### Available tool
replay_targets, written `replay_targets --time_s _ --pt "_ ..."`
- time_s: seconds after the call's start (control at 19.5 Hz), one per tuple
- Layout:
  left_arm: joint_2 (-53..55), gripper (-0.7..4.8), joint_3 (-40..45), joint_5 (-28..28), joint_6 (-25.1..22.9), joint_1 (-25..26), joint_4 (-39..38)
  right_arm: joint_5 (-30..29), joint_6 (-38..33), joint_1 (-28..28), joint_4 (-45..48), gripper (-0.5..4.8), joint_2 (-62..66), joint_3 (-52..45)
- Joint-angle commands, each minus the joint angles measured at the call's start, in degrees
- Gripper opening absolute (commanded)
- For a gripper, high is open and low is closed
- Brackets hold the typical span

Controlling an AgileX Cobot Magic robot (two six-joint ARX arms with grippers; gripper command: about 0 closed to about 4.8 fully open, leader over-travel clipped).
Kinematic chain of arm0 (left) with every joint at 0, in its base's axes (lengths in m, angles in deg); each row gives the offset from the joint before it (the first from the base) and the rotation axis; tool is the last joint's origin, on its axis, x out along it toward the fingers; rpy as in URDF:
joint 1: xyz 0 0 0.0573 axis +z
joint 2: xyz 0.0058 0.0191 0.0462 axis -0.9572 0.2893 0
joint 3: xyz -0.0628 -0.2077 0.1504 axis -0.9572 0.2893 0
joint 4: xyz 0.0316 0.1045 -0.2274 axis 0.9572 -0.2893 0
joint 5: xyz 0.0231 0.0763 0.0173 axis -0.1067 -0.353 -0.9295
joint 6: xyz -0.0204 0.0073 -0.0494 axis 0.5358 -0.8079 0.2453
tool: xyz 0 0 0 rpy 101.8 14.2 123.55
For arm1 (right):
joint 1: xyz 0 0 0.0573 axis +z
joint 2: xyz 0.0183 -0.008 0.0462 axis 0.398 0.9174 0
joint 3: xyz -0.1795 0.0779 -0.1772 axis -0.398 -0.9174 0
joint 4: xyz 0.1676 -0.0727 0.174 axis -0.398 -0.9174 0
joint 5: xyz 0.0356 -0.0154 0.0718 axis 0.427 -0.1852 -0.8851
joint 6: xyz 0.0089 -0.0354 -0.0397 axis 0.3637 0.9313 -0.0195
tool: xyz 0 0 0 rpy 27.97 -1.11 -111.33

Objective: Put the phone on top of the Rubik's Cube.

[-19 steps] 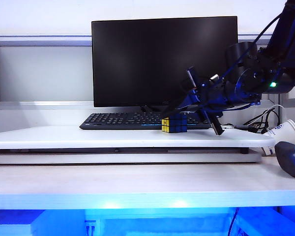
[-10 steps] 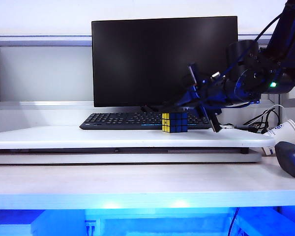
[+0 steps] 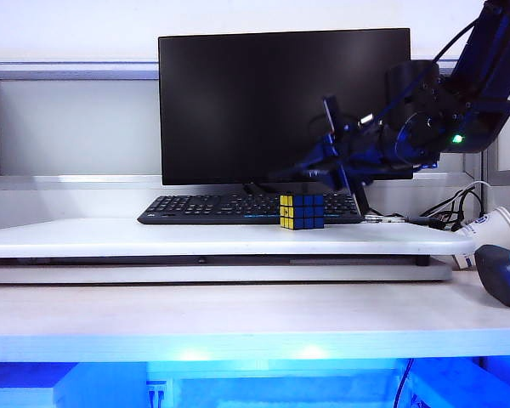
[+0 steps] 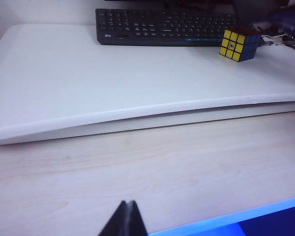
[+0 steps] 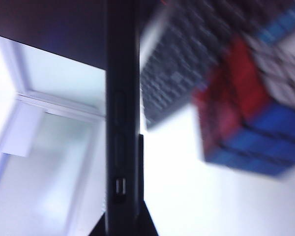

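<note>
The Rubik's Cube [image 3: 302,212] stands on the raised white board [image 3: 110,238] in front of the keyboard, yellow and blue faces showing. It also shows in the left wrist view [image 4: 239,43] and, blurred, in the right wrist view [image 5: 250,123]. My right gripper [image 3: 323,166] hangs just above and right of the cube, shut on the phone [image 3: 332,119], a thin black slab held steeply tilted, edge-on [image 5: 122,123]. The phone is clear of the cube. My left gripper [image 4: 127,204] is shut and empty over the lower wooden desk, far from the cube.
A black monitor [image 3: 285,106] and a black keyboard [image 3: 212,208] stand behind the cube. At the right are cables [image 3: 455,208], a paper cup [image 3: 493,229] and a dark blue mouse [image 3: 501,274]. The lower desk [image 3: 238,319] runs along the front.
My right gripper has risen and rolled with the phone. The phone's lower end has lifted from beside the cube and the slab now stands steeper. The left arm has kept still.
</note>
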Motion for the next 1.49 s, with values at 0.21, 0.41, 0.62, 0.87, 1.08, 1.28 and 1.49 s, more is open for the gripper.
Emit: replay_targets --time_s 0.21,0.41,0.62,0.87,1.08,1.28,1.49 --pt "0.02 -0.02 0.0 0.35 0.11 0.09 -0.31 -3.93 -2.56 0.13 2.32 -0.09 -0.48 -0.02" --pt "0.02 -0.03 0.0 0.33 0.09 0.09 -0.31 -3.76 -2.54 0.11 2.93 -0.09 -0.52 -3.13" --pt "0.02 -0.03 0.0 0.33 0.09 0.09 -0.31 -2.89 -2.56 0.09 5.53 -0.09 -0.52 -4.15" --pt "0.02 -0.03 0.0 0.33 0.09 0.09 -0.31 -1.68 -2.56 -0.04 5.57 -0.09 -0.52 -4.15" --pt "0.02 -0.03 0.0 0.33 0.09 0.09 -0.31 -1.44 -3.02 -0.11 5.57 0.02 -0.52 -4.15" --pt "0.02 -0.03 0.0 0.33 0.09 0.09 -0.31 -0.33 -3.5 -0.13 5.57 1.09 -0.52 -4.15" --pt "0.02 -0.03 0.0 0.33 0.09 0.09 -0.31 -0.42 -3.63 -0.13 5.33 1.09 -0.52 -4.17"
